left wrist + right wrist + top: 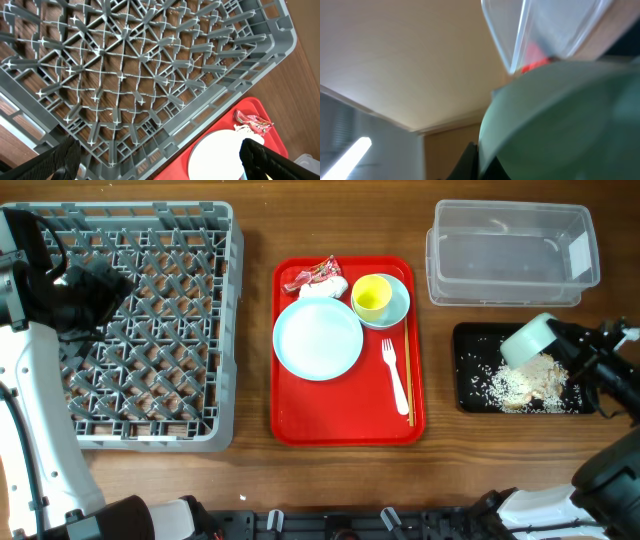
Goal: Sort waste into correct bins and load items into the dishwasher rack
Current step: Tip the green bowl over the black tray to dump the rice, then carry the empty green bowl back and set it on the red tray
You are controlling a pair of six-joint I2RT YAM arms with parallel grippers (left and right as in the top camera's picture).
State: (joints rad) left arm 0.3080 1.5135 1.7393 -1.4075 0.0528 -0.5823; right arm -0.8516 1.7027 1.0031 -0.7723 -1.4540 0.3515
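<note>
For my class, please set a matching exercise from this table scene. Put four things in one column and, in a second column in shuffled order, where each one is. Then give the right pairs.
Things
1. yellow cup
2. white fork
3. rice scraps
4. tilted bowl

Places
A. in the black tray
B. held by the right gripper
C. inside the other bowl, on the red tray
D. lying flat beside the plate

Pairs: 1-C, 2-D, 3-A, 4-B
</note>
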